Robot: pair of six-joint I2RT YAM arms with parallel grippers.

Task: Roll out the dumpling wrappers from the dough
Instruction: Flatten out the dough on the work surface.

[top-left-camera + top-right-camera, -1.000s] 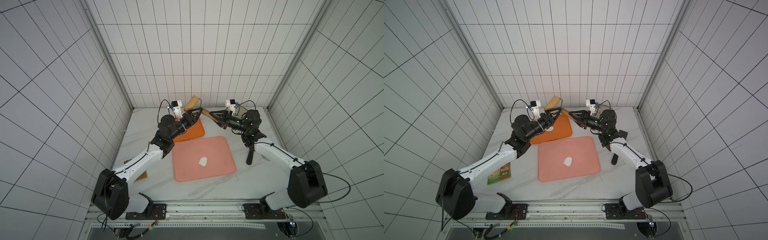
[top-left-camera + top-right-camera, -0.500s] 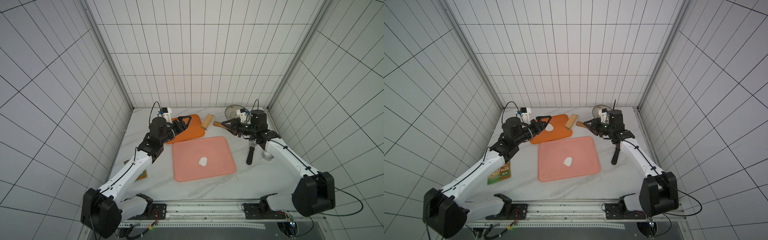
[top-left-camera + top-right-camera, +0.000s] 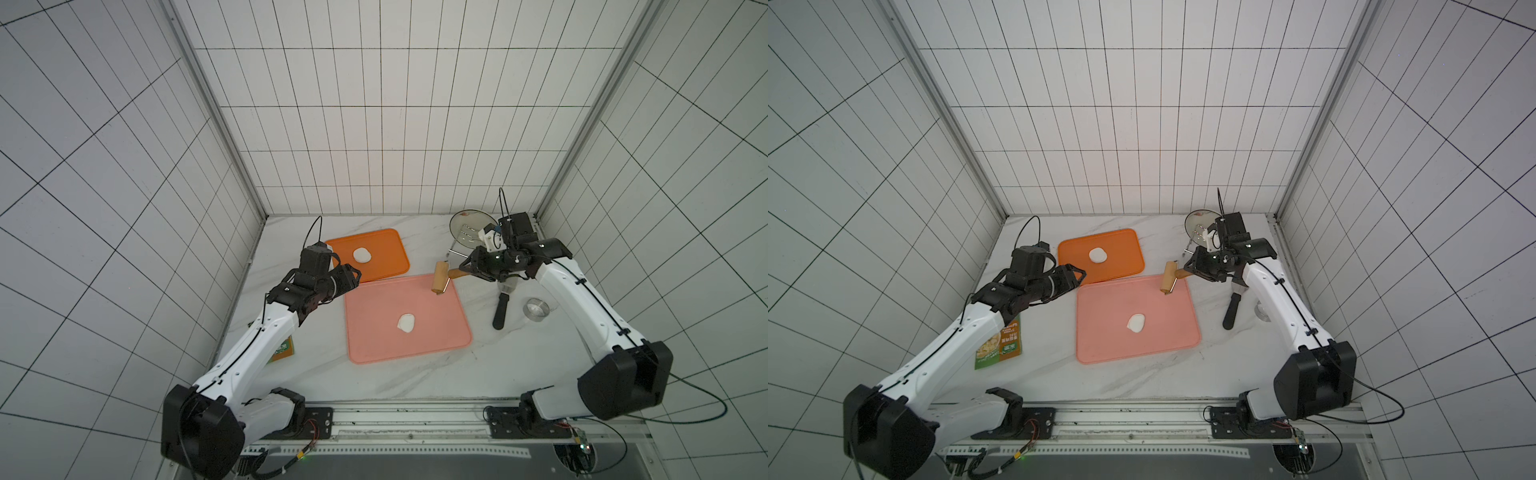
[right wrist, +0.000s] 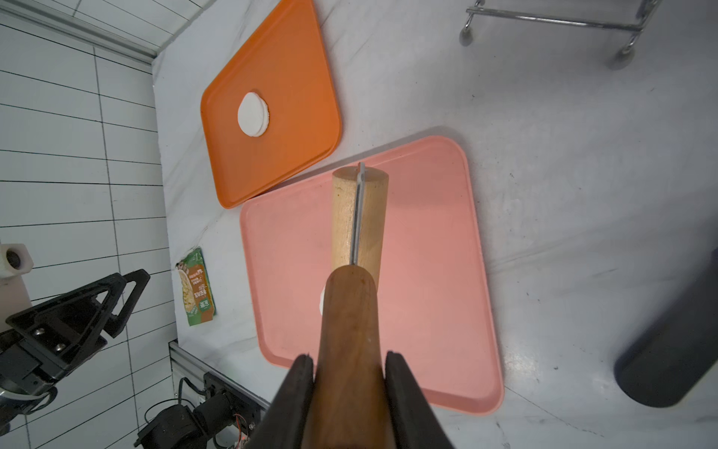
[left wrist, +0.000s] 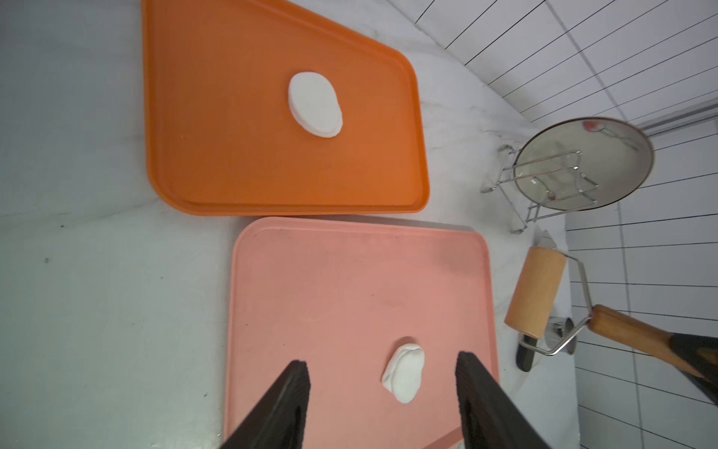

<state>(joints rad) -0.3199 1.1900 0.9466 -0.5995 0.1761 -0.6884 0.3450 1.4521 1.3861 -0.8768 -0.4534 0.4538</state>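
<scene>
Wood makes up the rolling pin: a pale, smooth cylinder on a bent wire yoke, with a darker tapering handle. The right hand has its two black fingers pressed against that handle and holds the roller over the far right corner of the pink tray. Near the middle of that matte, round-cornered tray lies the dough, a small soft white lump with an uneven outline. The left hand hangs by the tray's far left corner, its ribbed fingers parted with nothing between them. Just behind, a glossier orange tray carries the dumpling wrappers, neat flat white discs stacked together. Both trays rest on the grey-veined marble bench.
</scene>
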